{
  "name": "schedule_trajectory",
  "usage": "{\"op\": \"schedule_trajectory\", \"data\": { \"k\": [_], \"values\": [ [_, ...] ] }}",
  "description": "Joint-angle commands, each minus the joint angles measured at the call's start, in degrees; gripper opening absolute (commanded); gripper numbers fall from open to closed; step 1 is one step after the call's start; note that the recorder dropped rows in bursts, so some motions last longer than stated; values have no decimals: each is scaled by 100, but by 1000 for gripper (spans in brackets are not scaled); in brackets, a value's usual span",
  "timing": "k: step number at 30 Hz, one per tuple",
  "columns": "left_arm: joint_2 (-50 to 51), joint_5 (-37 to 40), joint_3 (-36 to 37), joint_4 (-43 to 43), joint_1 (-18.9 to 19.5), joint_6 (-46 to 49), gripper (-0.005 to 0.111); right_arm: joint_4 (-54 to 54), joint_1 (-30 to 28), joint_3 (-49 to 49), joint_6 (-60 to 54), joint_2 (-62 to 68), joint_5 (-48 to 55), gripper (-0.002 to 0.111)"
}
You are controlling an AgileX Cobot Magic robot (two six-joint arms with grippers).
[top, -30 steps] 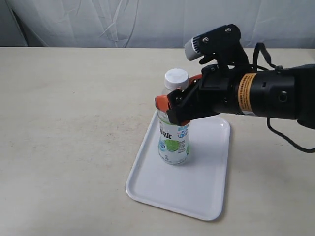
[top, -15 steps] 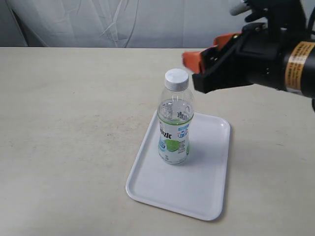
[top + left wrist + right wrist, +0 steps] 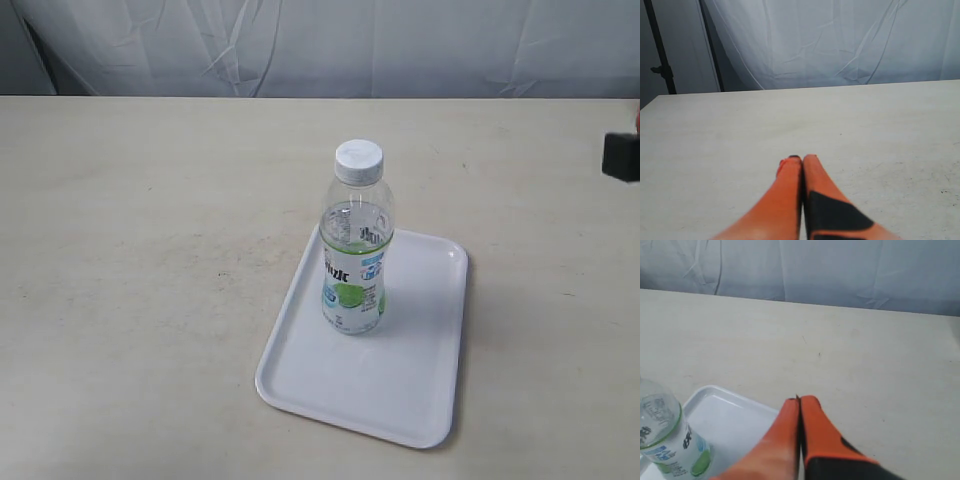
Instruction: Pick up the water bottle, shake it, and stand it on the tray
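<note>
Exterior view, nearest first. The tray (image 3: 395, 395) lay on the desk (image 3: 130, 300), its long side running away from the camera and a little to the right. The water bottle (image 3: 354, 262) stood upright on the tray's left half, toward the far end. Its white cap was on top and the label with the green lime faced the camera. Nothing touched it. Farther right, a dark block (image 3: 622, 156) showed at the picture's edge, well apart from the bottle. You could not tell from that view which part it was. A creased white cloth (image 3: 300, 45) closed off the far side.

Right wrist view. Your right gripper (image 3: 798, 401) had its two orange fingers pressed together, with no gap and nothing between them. To the left of the tips lay a rounded corner of the tray. The bottle's lower body and label stood on it, off to one side of the fingers and apart from them. Farther on came desk, then cloth.

Left wrist view. Your left gripper (image 3: 796, 160) was likewise closed, fingers flat against each other, holding nothing. Beyond it the desk ran to the cloth, with a black stand pole (image 3: 657, 45) at the far corner.
</note>
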Motion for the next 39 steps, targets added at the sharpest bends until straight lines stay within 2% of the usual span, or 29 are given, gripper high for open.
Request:
{"op": "schedule_trajectory", "data": {
  "k": [1,5,8,11,22,25,29,31,33,35,39],
  "values": [
    [-23,-53,21,4,-34,-32,0,191,-2,538,-25,-694,-213,1],
    [-23,-53,21,4,-34,-32,0,-55,-2,819,700,-1078,43,1],
    [-23,-53,21,4,-34,-32,0,597,-2,830,815,-1127,1066,1],
    [-23,-53,21,4,-34,-32,0,923,-2,830,815,-1127,1580,1],
    [-23,-53,21,4,-34,-32,0,1019,-2,830,805,-1127,1636,1],
    [-23,-53,21,4,-34,-32,0,427,-2,830,740,-1127,1636,1],
    [-23,-53,21,4,-34,-32,0,-177,-233,922,510,-1127,323,1],
    [-23,-53,21,4,-34,-32,0,211,-568,1041,-494,-1127,-535,1],
    [-23,-53,21,4,-34,-32,0,1171,-1017,1241,-1966,-1127,-1278,1],
    [-23,-53,21,4,-34,-32,0,2060,-1399,1525,-2890,-1199,-1832,1],
    [-23,-53,21,4,-34,-32,0,2519,-2017,2185,-2877,-1608,-2318,1]
  ]
}}
